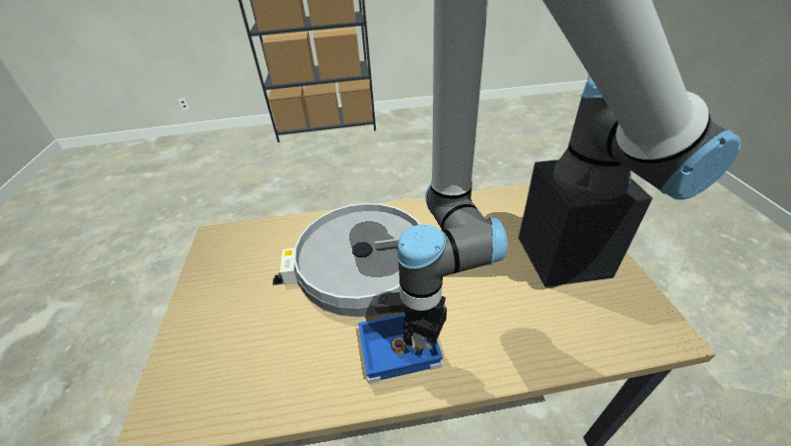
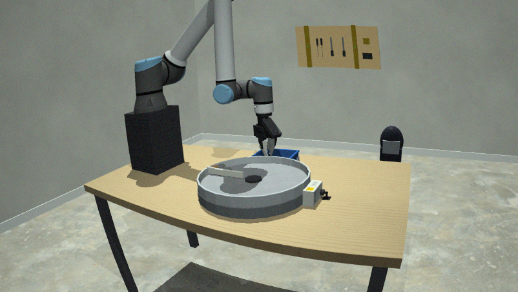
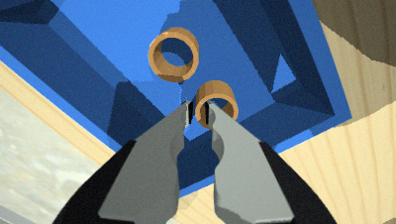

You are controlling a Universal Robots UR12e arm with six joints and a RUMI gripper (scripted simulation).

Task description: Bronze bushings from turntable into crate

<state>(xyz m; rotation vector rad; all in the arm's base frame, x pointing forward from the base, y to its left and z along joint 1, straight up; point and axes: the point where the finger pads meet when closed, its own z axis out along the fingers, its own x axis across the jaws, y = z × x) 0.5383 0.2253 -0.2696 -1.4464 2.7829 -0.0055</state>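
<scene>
Wrist view: pincer [image 1: 419,349] [image 2: 268,155] [image 3: 199,103] open by a narrow gap only, with near bronze bushing [image 3: 215,89] at the fingertips, right-of-frame tip inside the bore, left-of-frame tip outside the wall, and no firm grip visible. Just beside the pincer, second bronze bushing [image 1: 398,350] [image 3: 154,56], apart from the first, both within the walls of blue crate [image 1: 364,354] [image 2: 288,154] [image 3: 329,64] around the fingertips. Beyond the crate, turntable [image 1: 331,300] [image 2: 254,207] with pale bar [image 1: 386,244] [image 2: 225,172], small bronze-coloured part [image 2: 214,166] mostly hidden behind the bar, identity not determinable; farthest from the pincer, shelf rack [image 1: 316,81] with cartons.
</scene>
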